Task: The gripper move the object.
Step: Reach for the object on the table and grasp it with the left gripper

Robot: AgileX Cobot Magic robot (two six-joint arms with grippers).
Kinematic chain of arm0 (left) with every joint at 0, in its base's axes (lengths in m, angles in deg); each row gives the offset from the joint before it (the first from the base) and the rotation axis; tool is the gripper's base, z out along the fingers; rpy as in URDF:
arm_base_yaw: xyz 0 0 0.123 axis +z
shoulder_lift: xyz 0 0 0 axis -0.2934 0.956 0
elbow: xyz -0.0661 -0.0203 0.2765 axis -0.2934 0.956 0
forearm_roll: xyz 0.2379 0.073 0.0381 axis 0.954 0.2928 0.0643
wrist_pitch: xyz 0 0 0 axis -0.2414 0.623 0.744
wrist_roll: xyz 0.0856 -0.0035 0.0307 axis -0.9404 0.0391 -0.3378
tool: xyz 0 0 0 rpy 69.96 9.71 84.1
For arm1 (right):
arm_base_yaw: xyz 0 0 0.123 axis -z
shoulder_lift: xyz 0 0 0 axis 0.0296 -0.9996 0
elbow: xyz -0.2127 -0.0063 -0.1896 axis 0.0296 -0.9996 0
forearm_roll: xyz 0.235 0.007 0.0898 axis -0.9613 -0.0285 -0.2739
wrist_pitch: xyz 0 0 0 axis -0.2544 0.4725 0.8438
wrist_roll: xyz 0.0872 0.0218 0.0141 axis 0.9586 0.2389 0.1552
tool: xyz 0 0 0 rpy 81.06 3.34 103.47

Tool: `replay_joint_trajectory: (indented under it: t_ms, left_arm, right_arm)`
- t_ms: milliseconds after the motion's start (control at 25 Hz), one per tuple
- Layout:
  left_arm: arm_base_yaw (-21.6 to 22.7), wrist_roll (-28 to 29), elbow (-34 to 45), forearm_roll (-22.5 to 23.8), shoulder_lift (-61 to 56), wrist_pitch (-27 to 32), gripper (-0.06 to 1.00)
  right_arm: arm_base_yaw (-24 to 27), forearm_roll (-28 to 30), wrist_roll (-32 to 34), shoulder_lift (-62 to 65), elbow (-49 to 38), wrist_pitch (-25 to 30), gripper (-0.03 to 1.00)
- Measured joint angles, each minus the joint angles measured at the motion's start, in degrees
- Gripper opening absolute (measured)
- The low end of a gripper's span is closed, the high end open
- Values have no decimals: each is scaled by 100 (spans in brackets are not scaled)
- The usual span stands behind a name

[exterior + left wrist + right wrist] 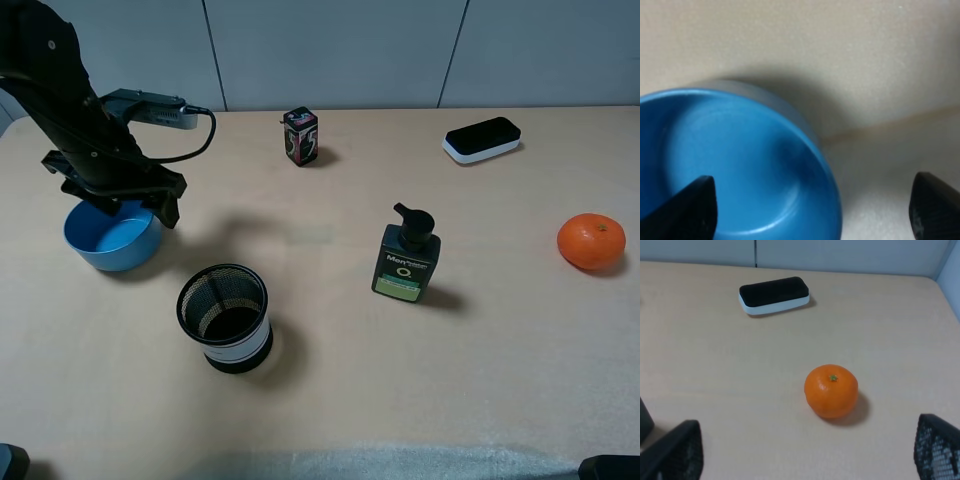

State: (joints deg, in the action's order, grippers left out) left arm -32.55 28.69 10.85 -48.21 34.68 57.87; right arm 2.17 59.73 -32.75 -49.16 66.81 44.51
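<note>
Hovering over the blue plastic bowl (115,240) on the counter (340,390), left pincer (812,200) spread wide, one finger inside, one outside, likely straddling the rim to pinch it.

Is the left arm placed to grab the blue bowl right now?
Probably yes: the left end effector is open right over the blue bowl, one finger above its inside, the other outside the rim, nothing in the way.

even bright light, soft shadows, blurry close-up
</note>
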Motion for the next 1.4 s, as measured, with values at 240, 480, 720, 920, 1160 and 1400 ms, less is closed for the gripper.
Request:
replay_joint_trajectory:
  t_ms: [240, 480, 720, 920, 1160, 1400]
  left_arm:
    - [0, 0, -68, 0, 335, -67, 77]
    - [0, 0, -245, 0, 537, -91, 77]
    - [0, 0, -327, 0, 785, -116, 77]
    - [0, 0, -327, 0, 935, -139, 77]
    - [0, 0, -329, 0, 1047, -205, 77]
    - [0, 0, -334, 0, 1047, -216, 62]
  right_arm:
    - [0, 0, 0, 0, 0, 0, 64]
    - [0, 0, 0, 0, 0, 0, 64]
    - [0, 0, 0, 0, 0, 0, 64]
    - [0, 0, 0, 0, 0, 0, 64]
    - [0, 0, 0, 0, 0, 0, 64]
    - [0, 0, 0, 0, 0, 0, 64]
